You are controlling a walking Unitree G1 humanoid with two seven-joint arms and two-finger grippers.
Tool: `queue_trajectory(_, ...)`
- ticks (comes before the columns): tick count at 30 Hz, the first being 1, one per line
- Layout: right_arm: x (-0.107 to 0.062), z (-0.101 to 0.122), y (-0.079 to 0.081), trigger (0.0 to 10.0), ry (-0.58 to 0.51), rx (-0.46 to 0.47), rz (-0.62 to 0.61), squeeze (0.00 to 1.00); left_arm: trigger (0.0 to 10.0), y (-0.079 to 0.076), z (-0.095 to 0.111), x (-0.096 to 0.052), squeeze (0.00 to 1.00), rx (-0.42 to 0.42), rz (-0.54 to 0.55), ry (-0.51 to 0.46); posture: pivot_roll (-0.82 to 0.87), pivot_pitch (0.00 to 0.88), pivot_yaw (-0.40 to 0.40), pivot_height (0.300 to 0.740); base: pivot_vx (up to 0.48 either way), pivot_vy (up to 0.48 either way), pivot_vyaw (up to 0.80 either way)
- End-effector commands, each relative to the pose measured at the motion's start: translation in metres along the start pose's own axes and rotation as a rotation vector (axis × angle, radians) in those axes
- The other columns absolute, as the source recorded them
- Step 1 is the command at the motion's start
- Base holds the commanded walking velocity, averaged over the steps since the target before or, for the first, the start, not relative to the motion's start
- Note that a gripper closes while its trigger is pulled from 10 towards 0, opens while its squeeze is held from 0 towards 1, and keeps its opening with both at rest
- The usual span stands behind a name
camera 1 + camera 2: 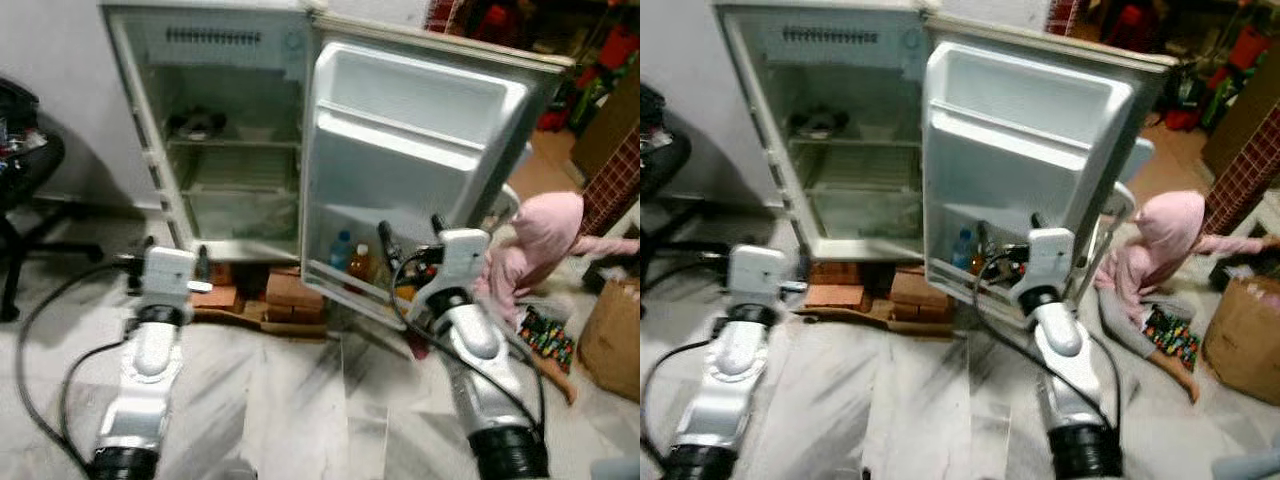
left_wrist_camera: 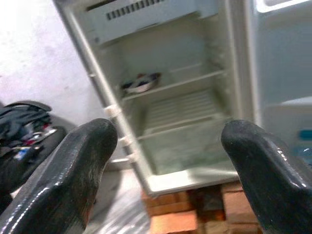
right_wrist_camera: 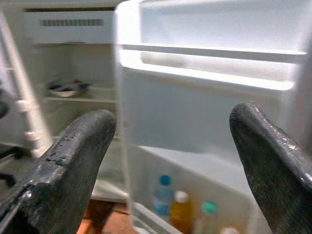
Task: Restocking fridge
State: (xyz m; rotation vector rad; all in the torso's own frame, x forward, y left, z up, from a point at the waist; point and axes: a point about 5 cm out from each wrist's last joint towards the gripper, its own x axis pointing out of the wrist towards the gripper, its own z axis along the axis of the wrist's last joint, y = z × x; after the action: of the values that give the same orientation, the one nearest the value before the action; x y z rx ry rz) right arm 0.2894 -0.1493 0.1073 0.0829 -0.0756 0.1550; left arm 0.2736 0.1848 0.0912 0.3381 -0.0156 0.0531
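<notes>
— Where's the fridge [image 1: 225, 150] from where you stand?

— Right in front of the robot, raised on bricks [image 1: 290, 292], with its door [image 1: 415, 150] swung wide open toward the right. The inner shelves are mostly bare; a small dish [image 2: 140, 84] sits on the upper shelf, though it's too blurred for me to say what's in it.

— And the door rack?

— The bottom door shelf holds bottles: a clear bottle with a blue cap [image 3: 161, 197], an orange bottle with a white cap [image 3: 180, 210], and one with a green cap [image 3: 208, 208] beside them.

— What are the arms doing?

— The right gripper [image 1: 410, 240] is raised just in front of that lower door shelf, fingers spread wide with nothing between them. The left gripper [image 2: 165, 161] hovers low before the open cabinet, near the bricks, fingers [image 2: 80, 161] also spread wide and empty.

— Anyone else around?

— A person in a pink hooded top [image 1: 535, 245] sits on the floor just past the door (next to a cardboard box [image 1: 612, 335]). A black office chair [image 1: 25, 180] stands well off to the left.
</notes>
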Motion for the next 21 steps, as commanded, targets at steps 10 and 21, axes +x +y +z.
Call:
queue_trajectory(10, 0.0049, 0.0072, 0.0022, 10.0, -0.037, -0.007, 0.015, 0.00, 10.0, 0.0102, 0.0002, 0.0008, 0.00, 0.009, 0.043, 0.004, 0.10, 0.004, -0.048, 0.740, 0.370, -0.298, 0.00)
queue_trajectory(21, 0.0063, 0.0055, 0.0042, 10.0, -0.036, -0.015, 0.028, 0.00, 10.0, 0.0095, -0.0020, -0.0017, 0.00, -0.004, 0.052, 0.022, 0.10, 0.008, -0.051, 0.740, 0.411, -0.067, 0.00)
